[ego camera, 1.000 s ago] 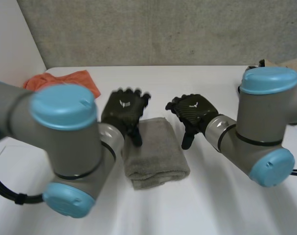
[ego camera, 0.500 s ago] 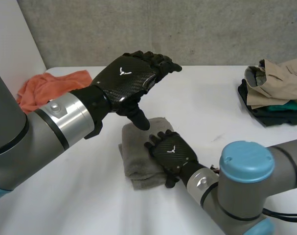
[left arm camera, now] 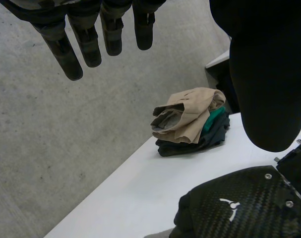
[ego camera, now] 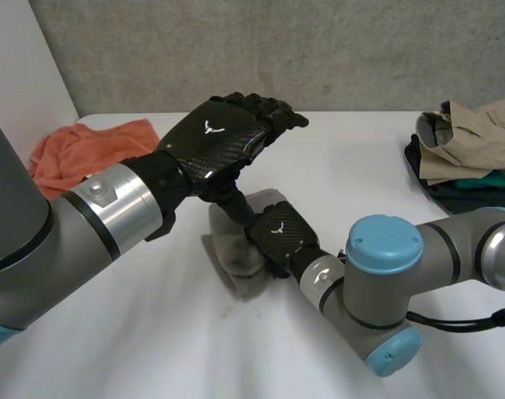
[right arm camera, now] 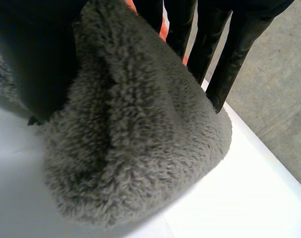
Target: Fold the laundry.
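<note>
The grey towel [ego camera: 234,268] lies in the middle of the white worktop [ego camera: 360,183]. It is bunched up in a soft lump, not flat.

The right robot hand [ego camera: 279,235] is on the towel, at the side nearest the right arm. In the right wrist view the fluffy towel [right arm camera: 135,144] sits between the thumb [right arm camera: 36,64] and the fingers [right arm camera: 229,54]. The thumb is on one side and the fingers are on the other. So this robot hand is holding the towel, and part of the towel stands up from the worktop between them.

The left robot hand [ego camera: 215,137] hangs in the air above the far end of the towel. Its fingers [left arm camera: 86,47] are straight and spread wide, and it holds nothing. Its thumb [left arm camera: 269,84] points down toward the towel, close to the right robot hand. I cannot tell if the thumb touches the towel.

An orange cloth [ego camera: 86,150] lies crumpled at the far left of the worktop, well away from the towel. A pile of folded clothes [ego camera: 468,154] sits at the far right edge. It has a tan piece on top, with green and dark pieces under it. A grey wall [ego camera: 319,50] stands behind the worktop.
</note>
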Robot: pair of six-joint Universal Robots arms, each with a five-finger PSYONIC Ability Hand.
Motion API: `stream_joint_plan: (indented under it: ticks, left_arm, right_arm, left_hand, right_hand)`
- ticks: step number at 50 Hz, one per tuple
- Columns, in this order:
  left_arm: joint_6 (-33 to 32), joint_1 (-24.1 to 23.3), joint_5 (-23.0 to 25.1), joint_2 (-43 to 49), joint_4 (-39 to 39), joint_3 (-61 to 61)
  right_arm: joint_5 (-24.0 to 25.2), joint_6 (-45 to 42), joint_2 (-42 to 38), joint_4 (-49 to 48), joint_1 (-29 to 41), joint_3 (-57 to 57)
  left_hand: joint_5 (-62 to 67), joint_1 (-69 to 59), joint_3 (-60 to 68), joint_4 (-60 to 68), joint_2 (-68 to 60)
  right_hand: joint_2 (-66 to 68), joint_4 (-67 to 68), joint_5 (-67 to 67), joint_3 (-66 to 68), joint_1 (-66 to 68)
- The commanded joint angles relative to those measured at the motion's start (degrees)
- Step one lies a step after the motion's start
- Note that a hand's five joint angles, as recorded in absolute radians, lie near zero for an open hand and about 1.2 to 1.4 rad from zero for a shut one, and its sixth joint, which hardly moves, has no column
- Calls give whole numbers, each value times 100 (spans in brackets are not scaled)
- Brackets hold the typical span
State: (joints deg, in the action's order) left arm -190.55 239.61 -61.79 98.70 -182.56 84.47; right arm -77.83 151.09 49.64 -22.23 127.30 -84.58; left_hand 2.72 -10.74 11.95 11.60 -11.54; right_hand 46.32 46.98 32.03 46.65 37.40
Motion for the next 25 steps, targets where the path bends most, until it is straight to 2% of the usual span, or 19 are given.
stream_joint_plan:
  ticks: [1,5,13,20,25]
  left_arm:
    - [0,16,1,-8,1,-9]
    - [0,33,-8,-8,1,-9]
    - [0,51,-148,-17,1,-36]
    - [0,113,-254,-43,-8,-27]
    - [0,113,-263,-52,-8,-9]
  right_arm:
    - [57,140,-104,17,-12,240]
    - [101,131,-51,0,-135,354]
    - [128,78,484,-9,-1189,1065]
    - [444,157,643,-35,-2015,2585]
    - [646,394,582,-79,-2848,3551]
  left_hand:
    - [19,-216,96,131,-137]
    - [19,-216,96,131,-137]
    - [19,-216,96,131,-137]
    - [2,-200,79,114,-120]
    - [2,-199,79,114,-120]
  right_hand:
    - [3366,3300,3795,3333,4257]
    - [3368,3302,3797,3335,4260]
    - [3368,3302,3797,3335,4260]
    - [3368,3302,3797,3335,4260]
    - [3368,3302,3797,3335,4260]
